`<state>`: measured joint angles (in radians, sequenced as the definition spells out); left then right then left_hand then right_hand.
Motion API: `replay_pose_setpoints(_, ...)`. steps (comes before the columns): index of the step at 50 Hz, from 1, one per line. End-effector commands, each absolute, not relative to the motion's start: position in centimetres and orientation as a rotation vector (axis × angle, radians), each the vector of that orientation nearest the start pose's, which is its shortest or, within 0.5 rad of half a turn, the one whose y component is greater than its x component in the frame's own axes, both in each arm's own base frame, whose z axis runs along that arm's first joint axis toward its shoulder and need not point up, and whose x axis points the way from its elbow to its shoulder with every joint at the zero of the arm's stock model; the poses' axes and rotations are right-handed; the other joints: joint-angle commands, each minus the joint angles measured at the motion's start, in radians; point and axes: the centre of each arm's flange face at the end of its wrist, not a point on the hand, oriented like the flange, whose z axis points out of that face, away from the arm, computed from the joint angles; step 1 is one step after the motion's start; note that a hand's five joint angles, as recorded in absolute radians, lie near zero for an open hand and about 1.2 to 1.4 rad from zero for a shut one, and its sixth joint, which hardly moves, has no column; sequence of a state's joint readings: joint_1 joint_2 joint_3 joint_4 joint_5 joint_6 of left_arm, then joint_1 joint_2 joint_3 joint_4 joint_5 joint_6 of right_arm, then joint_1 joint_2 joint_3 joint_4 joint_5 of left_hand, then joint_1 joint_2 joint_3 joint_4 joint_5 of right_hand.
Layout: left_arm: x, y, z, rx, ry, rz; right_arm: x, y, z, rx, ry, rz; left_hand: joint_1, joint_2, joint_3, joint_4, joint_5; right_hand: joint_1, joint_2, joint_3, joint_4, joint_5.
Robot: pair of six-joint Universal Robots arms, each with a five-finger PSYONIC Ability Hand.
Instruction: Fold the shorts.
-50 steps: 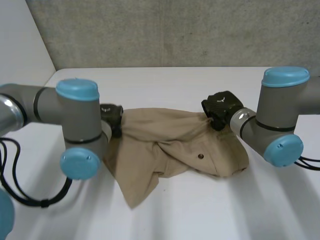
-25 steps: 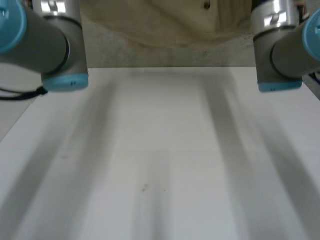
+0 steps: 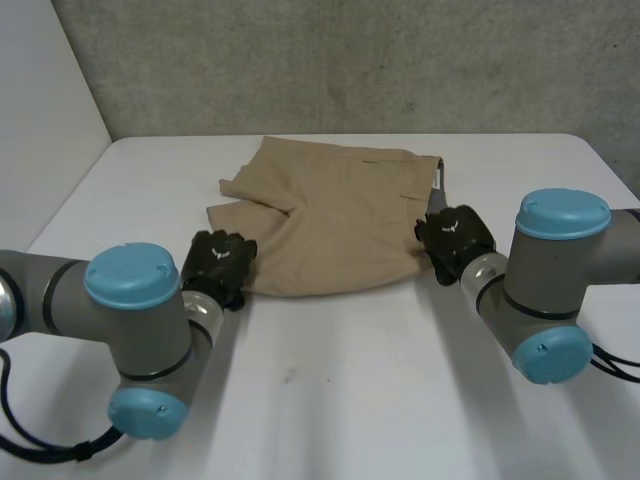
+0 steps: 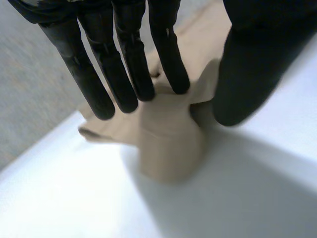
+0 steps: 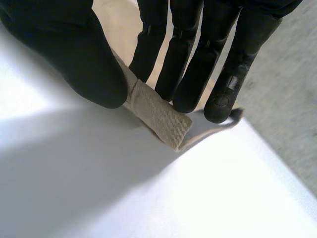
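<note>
The tan shorts (image 3: 330, 215) lie spread flat on the white table (image 3: 350, 390), toward its far side. My left hand (image 3: 218, 265) is at the near left corner of the cloth. In the left wrist view its fingers (image 4: 129, 64) are straight and stand apart from the thumb, and a raised corner of the shorts (image 4: 171, 144) sits loosely between them. My right hand (image 3: 455, 240) is at the right edge of the shorts. In the right wrist view that hand (image 5: 74, 54) pinches a thick hemmed corner of the shorts (image 5: 161, 116) between thumb and fingers.
A grey wall (image 3: 350, 60) rises behind the table's far edge. Bare white tabletop stretches from the shorts to the near edge, between my two arms.
The shorts were bunched between the hands, were swung up off the table, and now lie flat farther back. My left hand's fingers have come apart from the thumb.
</note>
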<state>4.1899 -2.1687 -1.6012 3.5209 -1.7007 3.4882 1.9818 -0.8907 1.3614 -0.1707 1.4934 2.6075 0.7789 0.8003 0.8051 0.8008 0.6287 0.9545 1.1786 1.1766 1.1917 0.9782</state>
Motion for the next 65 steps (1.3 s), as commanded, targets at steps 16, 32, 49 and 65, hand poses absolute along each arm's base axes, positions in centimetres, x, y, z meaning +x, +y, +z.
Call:
replay_pose_setpoints(16,-25.3,-24.3,14.1,0.892,2.418,-1.744,26.0,-27.4,13.2,-1.248,2.340,-1.668,-0.322,-0.343,-0.348,-0.344,-0.346,0.442,0.218,0.220,0.205,0.244)
replay_pose_setpoints(32,-24.3,-26.0,13.1,0.850,2.528,-1.762,25.1,-28.0,13.0,-1.132,2.362,-1.635,-0.155,-0.176,-0.181,-0.177,-0.179,0.442,0.218,0.220,0.205,0.244)
replay_pose_setpoints(49,-25.3,-27.8,11.4,0.850,2.606,-1.793,25.1,-28.0,13.0,-1.132,2.363,-1.633,-0.034,-0.055,-0.060,-0.056,-0.058,0.442,0.218,0.220,0.205,0.244)
replay_pose_setpoints(65,-25.5,-29.0,14.1,0.776,2.449,-1.950,25.2,-28.3,14.4,-1.135,2.339,-1.687,0.617,0.596,0.591,0.595,0.593,0.442,0.218,0.220,0.205,0.244)
